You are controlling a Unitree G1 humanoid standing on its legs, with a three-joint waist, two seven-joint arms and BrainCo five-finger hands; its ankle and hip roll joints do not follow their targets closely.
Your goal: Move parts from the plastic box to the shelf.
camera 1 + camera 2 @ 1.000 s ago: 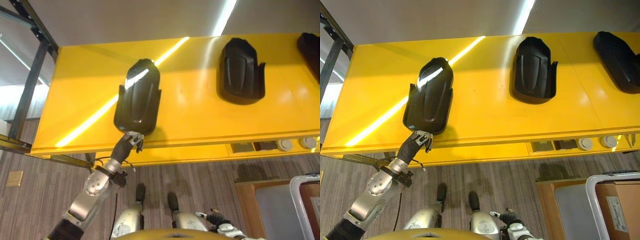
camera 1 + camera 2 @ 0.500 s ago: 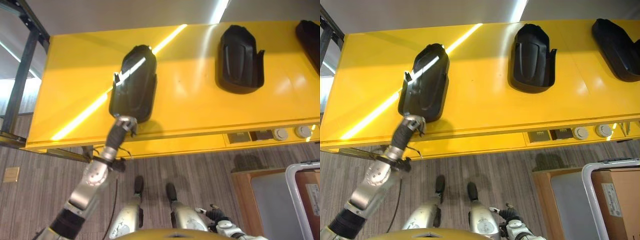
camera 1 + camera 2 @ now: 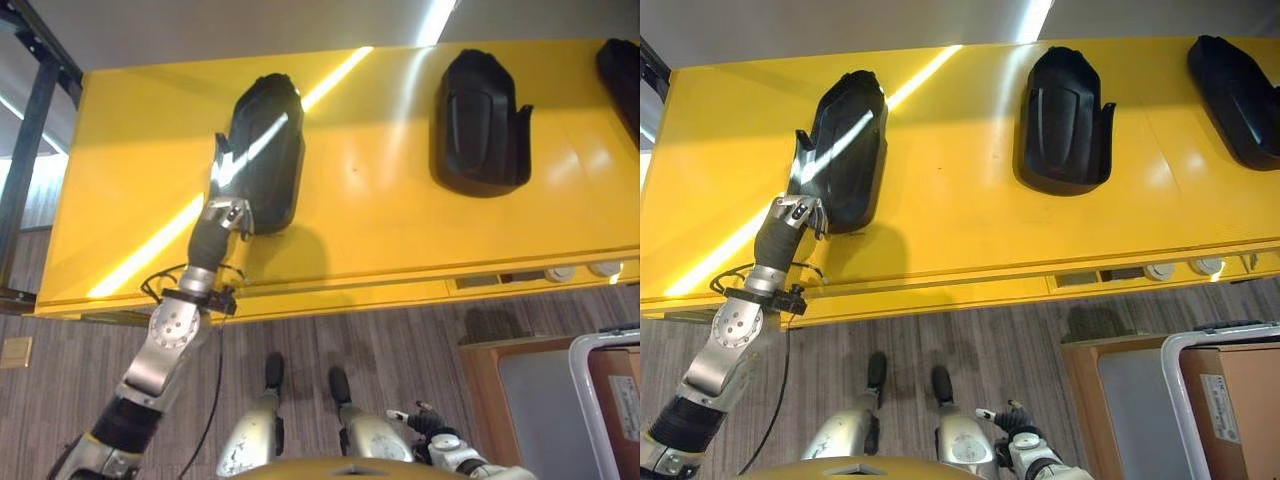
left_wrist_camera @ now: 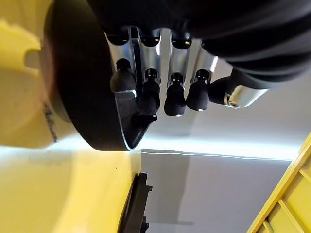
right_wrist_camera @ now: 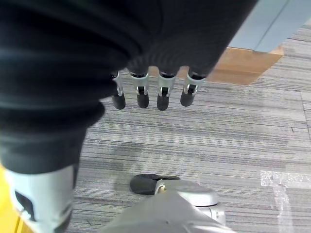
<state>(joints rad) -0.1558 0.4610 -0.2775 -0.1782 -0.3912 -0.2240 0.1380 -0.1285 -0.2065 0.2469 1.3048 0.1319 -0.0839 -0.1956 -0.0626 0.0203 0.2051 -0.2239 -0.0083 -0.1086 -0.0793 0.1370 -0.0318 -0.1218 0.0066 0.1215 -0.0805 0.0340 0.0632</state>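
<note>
A long black moulded part (image 3: 262,150) rests on the yellow shelf (image 3: 380,230), toward its left end and leaning on one edge. My left hand (image 3: 225,215) reaches up to the part's near end. In the left wrist view its fingers (image 4: 146,94) curl over the rim of that part (image 4: 82,97), with the thumb (image 4: 233,92) off to the side. Two more black parts lie on the shelf, one in the middle (image 3: 478,125) and one at the far right (image 3: 622,75). My right hand (image 3: 1005,418) hangs low by my side, its fingers (image 5: 150,99) relaxed and holding nothing.
A dark steel post (image 3: 25,150) stands at the shelf's left end. A pale-framed box on a wooden stand (image 3: 600,390) sits at the lower right. Small round fittings (image 3: 560,273) show under the shelf's front edge on the right.
My left hand has pushed the black part further onto the shelf, away from the front edge and a little left. The part now stands more on its side. The view has shifted slightly.
</note>
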